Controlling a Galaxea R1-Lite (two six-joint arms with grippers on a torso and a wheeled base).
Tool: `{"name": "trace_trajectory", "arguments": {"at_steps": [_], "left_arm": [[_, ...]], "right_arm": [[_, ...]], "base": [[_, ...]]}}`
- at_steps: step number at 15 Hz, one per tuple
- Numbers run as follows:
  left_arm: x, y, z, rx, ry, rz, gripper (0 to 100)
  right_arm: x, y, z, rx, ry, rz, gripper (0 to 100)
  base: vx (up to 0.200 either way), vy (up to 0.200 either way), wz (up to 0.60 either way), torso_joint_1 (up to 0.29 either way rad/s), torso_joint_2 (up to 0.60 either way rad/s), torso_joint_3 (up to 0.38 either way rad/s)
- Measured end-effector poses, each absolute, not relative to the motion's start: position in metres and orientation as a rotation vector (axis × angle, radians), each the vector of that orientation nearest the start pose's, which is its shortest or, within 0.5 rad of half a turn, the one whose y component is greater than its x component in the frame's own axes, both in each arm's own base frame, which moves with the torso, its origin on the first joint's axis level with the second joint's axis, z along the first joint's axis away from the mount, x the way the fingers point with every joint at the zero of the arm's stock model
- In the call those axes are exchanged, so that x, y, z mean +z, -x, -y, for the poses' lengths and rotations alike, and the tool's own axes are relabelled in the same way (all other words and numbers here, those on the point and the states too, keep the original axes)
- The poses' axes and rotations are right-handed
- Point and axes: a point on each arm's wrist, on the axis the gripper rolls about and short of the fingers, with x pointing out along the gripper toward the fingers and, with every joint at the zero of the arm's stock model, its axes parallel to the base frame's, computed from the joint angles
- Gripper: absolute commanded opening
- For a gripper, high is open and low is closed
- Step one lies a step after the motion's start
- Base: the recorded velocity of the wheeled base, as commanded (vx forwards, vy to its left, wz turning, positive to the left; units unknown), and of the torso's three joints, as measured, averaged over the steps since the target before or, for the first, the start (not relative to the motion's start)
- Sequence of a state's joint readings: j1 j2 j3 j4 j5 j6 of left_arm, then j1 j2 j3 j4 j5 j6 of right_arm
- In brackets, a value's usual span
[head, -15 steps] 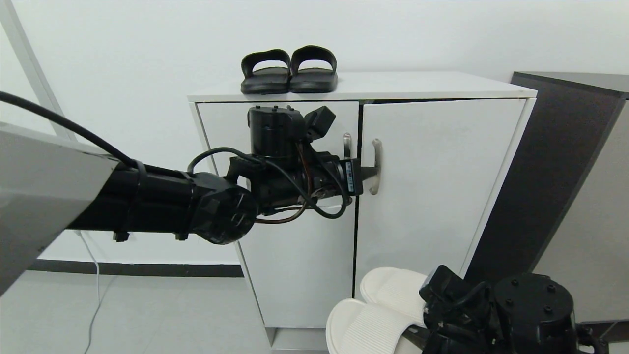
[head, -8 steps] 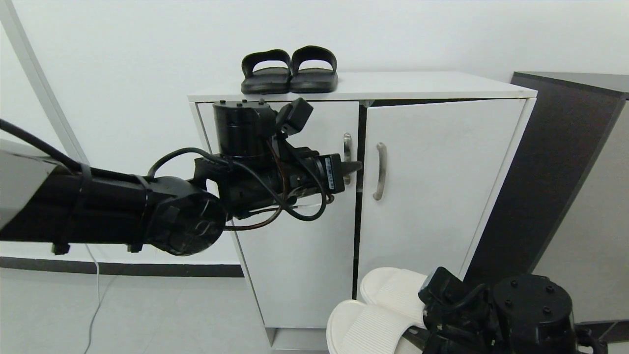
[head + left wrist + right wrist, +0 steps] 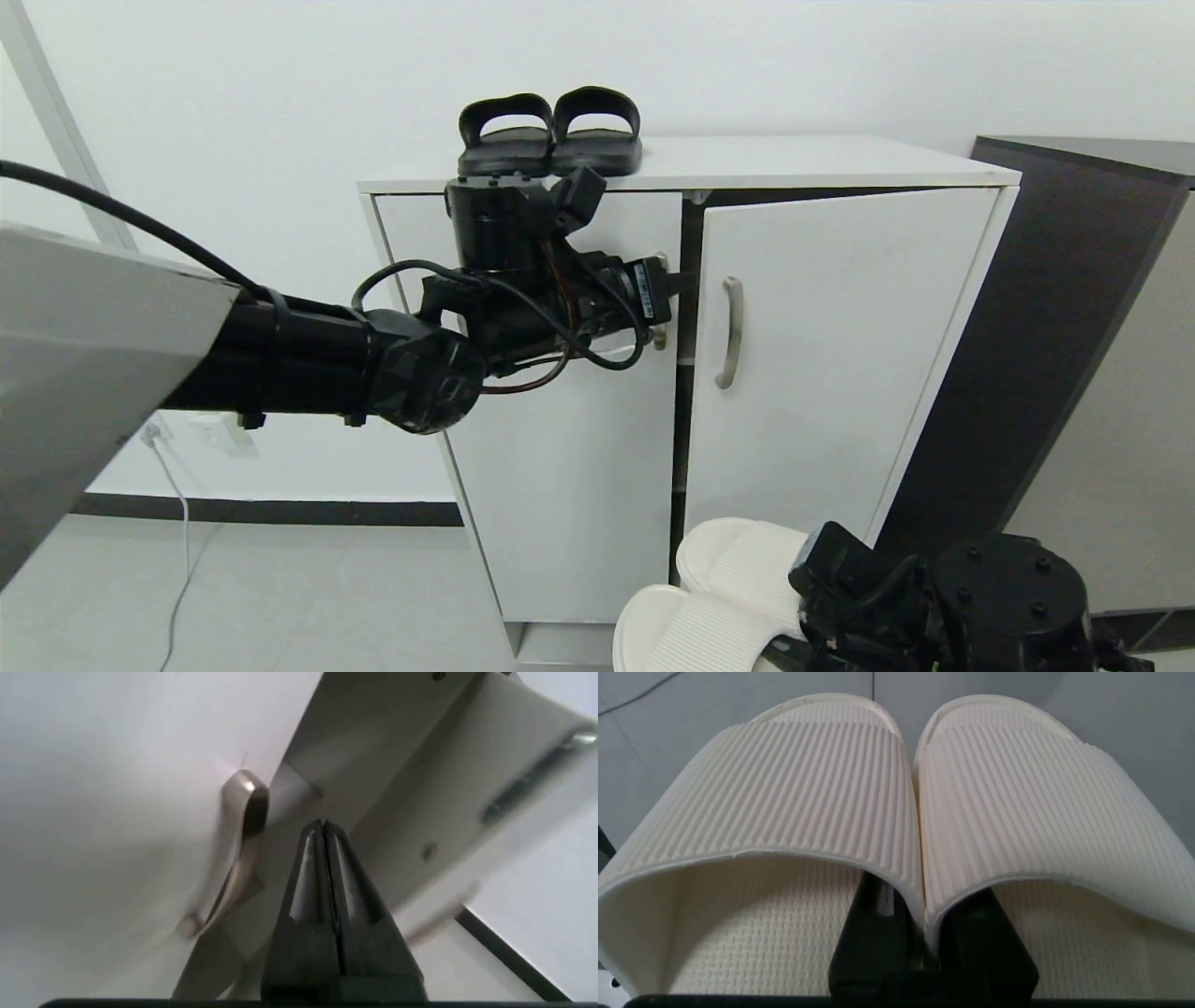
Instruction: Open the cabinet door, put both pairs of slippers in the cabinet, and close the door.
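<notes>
A white cabinet carries a pair of black slippers on its top. Its right door stands a little ajar, showing a dark gap beside the left door. My left gripper is shut and holds nothing; its tip sits at that gap, beside the left door's handle and left of the right door's handle. In the left wrist view the left gripper points into the opening. Low in front of the cabinet, my right gripper is shut on the white slippers, pinching the pair's inner walls.
A dark grey unit stands against the cabinet's right side. A white cable hangs from a wall socket down to the grey floor at the left. A white wall is behind the cabinet.
My left gripper came off the right door's handle, drew back to the left, then rose to the gap between the doors. The right door swung slightly open. The right arm barely moved.
</notes>
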State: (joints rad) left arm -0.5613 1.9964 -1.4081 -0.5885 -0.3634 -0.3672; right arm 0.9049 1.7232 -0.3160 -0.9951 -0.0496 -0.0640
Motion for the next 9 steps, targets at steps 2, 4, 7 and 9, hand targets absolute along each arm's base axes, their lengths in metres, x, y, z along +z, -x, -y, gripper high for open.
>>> {"name": "trace_trajectory", "arguments": {"at_steps": [2,4,7,9], "left_arm": [[0.235,-0.343,0.236,-0.931,0.339,-0.177,0],[0.229,-0.334,0.247,-0.960,0.332,-0.195,0],[0.228,-0.302,0.263,-1.044,0.330,-0.171,0],[0.231,-0.292,0.262,-1.058,0.330,-0.165,0]], "right_arm": [[0.095,-0.149,-0.190,0.861,0.257,-0.353,0],[0.094,-0.148,-0.190,0.863,0.259,-0.355,0],[0.094,-0.147,-0.190,0.869,0.262,-0.355,0],[0.094,-0.146,-0.191,0.872,0.264,-0.354,0]], "base": [[-0.200,0.000,0.00,0.007,0.00,0.000],[-0.200,0.000,0.00,0.002,0.00,-0.002],[-0.200,0.000,0.00,0.005,0.00,0.004],[0.000,0.000,0.00,0.000,0.00,0.000]]}}
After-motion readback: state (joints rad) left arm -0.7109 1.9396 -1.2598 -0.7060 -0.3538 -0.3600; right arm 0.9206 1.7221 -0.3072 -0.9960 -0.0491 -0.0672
